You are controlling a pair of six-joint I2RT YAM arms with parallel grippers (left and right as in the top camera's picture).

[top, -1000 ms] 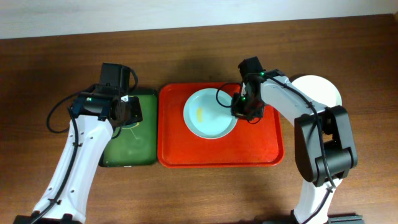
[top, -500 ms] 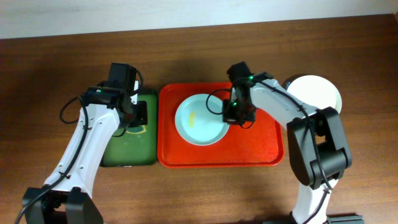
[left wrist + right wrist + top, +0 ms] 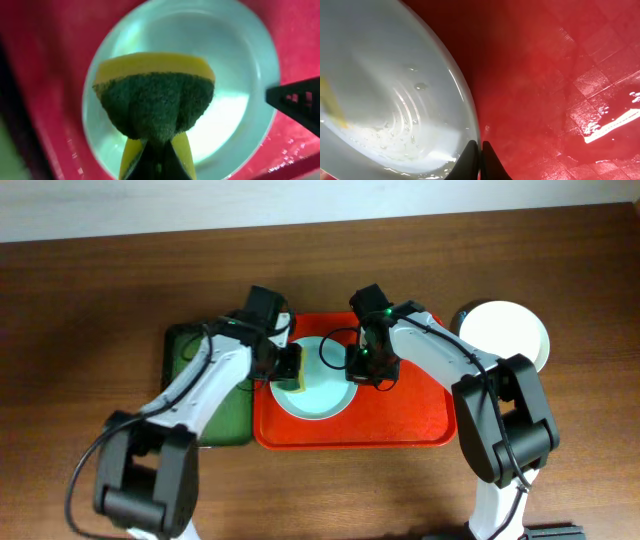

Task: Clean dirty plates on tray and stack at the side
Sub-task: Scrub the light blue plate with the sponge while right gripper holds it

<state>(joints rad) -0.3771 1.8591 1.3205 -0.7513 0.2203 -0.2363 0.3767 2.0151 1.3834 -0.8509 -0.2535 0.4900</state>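
**Sponge over pinched plate**

The left gripper [image 3: 287, 367] is clenching a yellow-green sponge [image 3: 154, 100] over the mint plate [image 3: 318, 398] on the left half of the red tray [image 3: 420, 425]. The right gripper [image 3: 480, 159] is pinching the plate's right rim.

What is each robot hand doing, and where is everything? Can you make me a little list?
left gripper: shut on the sponge, over the mint plate
right gripper: shut on the mint plate's right rim
sponge: yellow with a green scrubby side
mint plate: on the red tray, in its left part
white plate: on the table, right of the red tray
green tray: left of the red tray
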